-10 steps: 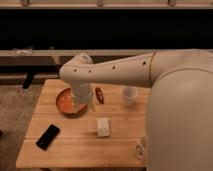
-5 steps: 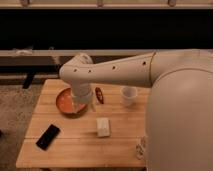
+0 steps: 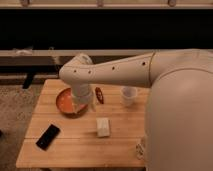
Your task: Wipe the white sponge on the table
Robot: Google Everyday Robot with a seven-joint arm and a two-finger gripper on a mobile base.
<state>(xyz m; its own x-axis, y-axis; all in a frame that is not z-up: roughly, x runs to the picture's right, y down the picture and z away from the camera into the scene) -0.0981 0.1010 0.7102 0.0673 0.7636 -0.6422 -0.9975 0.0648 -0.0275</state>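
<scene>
The small off-white rectangular sponge point(image 3: 103, 127) lies flat on the light-wood butcher-block table point(image 3: 75, 152), a little right of the middle of the top and toward the near half. Its long axis runs roughly from the near edge toward the far edge, almost crosswise to the planks, with only a slight tilt. Its short ends face the front and the back of the table. Nothing touches it, and bare wood shows on all four sides.

The robot's white arm reaches in from the right, bends at a rounded joint above the far left part of the table and turns downward. The gripper point(image 3: 82, 106) hangs at its end over the right rim of the round orange bowl point(image 3: 64, 102). It is beyond and to the left of the sponge and apart from it. The gripper is partly open.

A small dark red object point(image 3: 99, 95) sits just right of the bowl, and a translucent white cup point(image 3: 129, 95) stands farther right, near the robot's bulky white body. A flat black phone point(image 3: 48, 136) lies slantwise at the near left, well apart from the sponge. A small pale item point(image 3: 141, 148) sits at the near right edge and is too unclear to name.
</scene>
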